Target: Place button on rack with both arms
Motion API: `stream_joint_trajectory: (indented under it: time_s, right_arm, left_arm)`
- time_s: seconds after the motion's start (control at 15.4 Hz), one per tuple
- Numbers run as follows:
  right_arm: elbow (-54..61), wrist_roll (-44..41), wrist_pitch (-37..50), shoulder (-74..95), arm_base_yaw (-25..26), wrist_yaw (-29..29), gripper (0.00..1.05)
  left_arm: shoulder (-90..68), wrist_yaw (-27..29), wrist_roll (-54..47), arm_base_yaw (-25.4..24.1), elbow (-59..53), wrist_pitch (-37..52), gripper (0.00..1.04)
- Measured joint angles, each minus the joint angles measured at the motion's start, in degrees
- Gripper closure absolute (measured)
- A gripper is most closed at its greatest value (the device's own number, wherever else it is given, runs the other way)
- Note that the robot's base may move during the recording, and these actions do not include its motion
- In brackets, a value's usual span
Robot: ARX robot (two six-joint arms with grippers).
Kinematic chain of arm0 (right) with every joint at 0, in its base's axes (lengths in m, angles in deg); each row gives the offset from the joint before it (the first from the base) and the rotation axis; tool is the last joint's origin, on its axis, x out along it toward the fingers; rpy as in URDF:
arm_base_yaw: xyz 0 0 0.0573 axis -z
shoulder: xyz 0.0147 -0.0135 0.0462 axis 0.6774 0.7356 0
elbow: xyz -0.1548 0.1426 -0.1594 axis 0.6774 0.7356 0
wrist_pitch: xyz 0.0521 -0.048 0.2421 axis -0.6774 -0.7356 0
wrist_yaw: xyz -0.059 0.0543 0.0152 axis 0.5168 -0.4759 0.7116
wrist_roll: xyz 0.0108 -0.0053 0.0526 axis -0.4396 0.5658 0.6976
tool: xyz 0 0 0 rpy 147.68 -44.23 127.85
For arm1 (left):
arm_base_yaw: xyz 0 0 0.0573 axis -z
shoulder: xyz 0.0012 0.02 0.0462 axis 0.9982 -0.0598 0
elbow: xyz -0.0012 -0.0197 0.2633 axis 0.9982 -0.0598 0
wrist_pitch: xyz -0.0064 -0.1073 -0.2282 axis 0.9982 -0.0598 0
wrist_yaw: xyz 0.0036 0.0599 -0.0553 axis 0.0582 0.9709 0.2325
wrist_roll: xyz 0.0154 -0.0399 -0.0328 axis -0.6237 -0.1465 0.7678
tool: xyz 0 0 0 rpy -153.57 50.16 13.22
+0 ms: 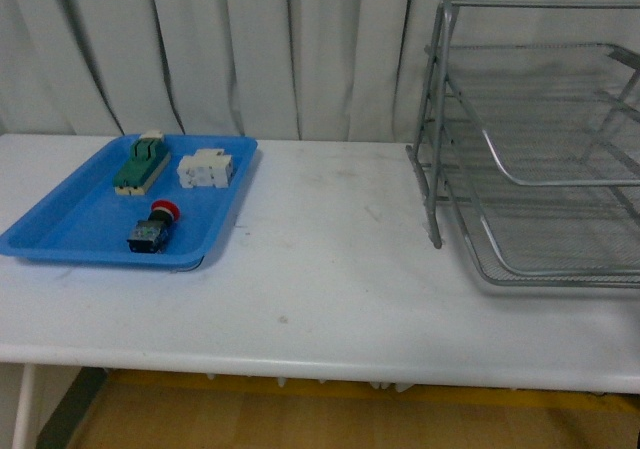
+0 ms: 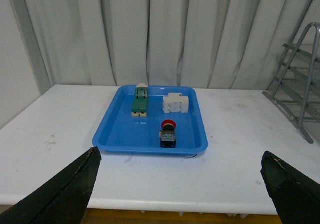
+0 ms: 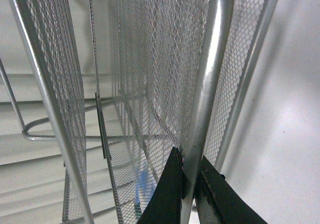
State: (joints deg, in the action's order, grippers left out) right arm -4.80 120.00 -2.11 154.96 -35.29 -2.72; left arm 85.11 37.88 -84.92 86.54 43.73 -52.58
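From the front view we see a white desk (image 1: 330, 269) before a pale curtain (image 1: 250, 49), with neither arm in sight. On the left of it lies a blue tray (image 1: 70, 224), and the button (image 1: 155, 227) rests on its side in the tray's near part, red cap pointing toward the far rim. Behind the button sit a green-and-cream terminal block (image 1: 140, 164) and, beside that, a white component (image 1: 205, 167), all three apart from one another. The rack (image 1: 540, 99) stands on the right of the desk, well apart from the tray, and we see nothing lying on the tiers in view. The left wrist view adds what the front one lacks: the left pincer (image 2: 180, 154) hangs at the desk's near edge, its two black fingers (image 2: 65, 194) spread wide and holding nothing, with the tray (image 2: 125, 129) and the button (image 2: 168, 132) straight ahead between them and a corner of the rack (image 2: 289, 115) off to one side. Only the right wrist view shows the right pincer (image 3: 189, 164): its fingers (image 3: 165, 199) are pressed against a silver tube of the rack (image 3: 210, 59), one on each side, pinching the frame, with mesh filling most of the picture; the button does not show there
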Motion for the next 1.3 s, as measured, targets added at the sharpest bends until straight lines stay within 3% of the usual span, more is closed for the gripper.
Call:
stream_joint_trajectory:
  time_s: [0.45,0.52,0.78,0.84,0.91,0.97,1.1,1.3]
  right_arm:
    - [10.49,0.57,0.96,-6.29,-1.33,2.23,1.0]
    - [10.56,0.17,0.96,-6.36,-1.33,2.19,0.96]
    - [12.24,-3.13,0.09,-7.48,-0.48,0.02,0.61]
    - [12.22,-4.07,0.42,-10.21,0.7,-0.42,0.3]
    - [14.6,-4.07,0.35,-15.37,1.73,-1.73,0.06]
    - [19.06,-3.91,0.42,-23.37,2.56,-2.71,0.06]
    - [24.59,-5.55,-7.52,-41.7,4.76,-7.41,0.06]
    - [23.63,-9.01,-27.17,-64.3,11.34,-14.08,0.06]
  left_arm:
    - [0.02,0.02,0.0,0.0,0.0,-0.02,0.07]
    - [0.0,0.02,0.0,0.0,0.0,-0.02,0.07]
    - [0.0,0.02,0.0,0.0,0.0,-0.02,0.07]
    - [0.02,0.02,0.0,0.0,0.0,-0.02,0.07]
    - [0.0,0.0,0.0,0.0,0.0,-0.02,0.07]
    - [0.0,0.02,0.0,0.0,0.0,-0.02,0.07]
    - [0.02,0.02,0.0,0.0,0.0,-0.02,0.07]
    - [0.0,0.02,0.0,0.0,0.0,-0.02,0.07]
